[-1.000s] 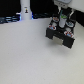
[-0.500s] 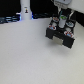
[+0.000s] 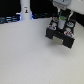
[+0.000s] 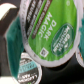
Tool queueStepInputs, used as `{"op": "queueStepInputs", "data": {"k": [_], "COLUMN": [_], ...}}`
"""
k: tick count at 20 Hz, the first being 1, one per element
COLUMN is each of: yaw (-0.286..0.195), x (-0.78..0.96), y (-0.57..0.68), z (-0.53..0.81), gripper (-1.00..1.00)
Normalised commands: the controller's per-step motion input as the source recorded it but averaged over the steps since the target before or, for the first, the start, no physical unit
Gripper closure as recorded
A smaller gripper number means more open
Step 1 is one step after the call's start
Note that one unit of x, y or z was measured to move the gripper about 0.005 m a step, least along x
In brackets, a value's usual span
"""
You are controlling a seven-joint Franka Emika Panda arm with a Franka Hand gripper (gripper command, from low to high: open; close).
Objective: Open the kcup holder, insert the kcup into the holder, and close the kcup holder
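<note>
Here, the gripper (image 3: 61, 19) hangs directly over the kcup holder (image 3: 61, 34), low enough to be down among what fills its top. Its jaws are hidden in the exterior view but in frame at the edges of the wrist view, where they are closed on the green-lidded kcup, holding it. The wrist view is filled by 1 large green-lidded kcup (image 4: 52, 34) pressed close to the lens (the lid reads "Dark Magic"), with 1 more lid (image 4: 27, 65) just beside it, lower in the holder.

Across the last second almost nothing has shifted — the arm sits over the holder in the same spot, and the holder has not moved. That suggests a slow seating of the cup, not travel. Behind the holder, well apart toward the exterior view's left, stands a white robot arm's column.
</note>
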Motion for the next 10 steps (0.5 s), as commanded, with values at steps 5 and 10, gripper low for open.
{"op": "queueStepInputs", "data": {"k": [5, 10], "yaw": [0.019, 0.032], "x": [0.12, 0.09], "y": [0.1, 0.1], "z": [-0.12, -0.16], "gripper": [1.0, 1.0]}}
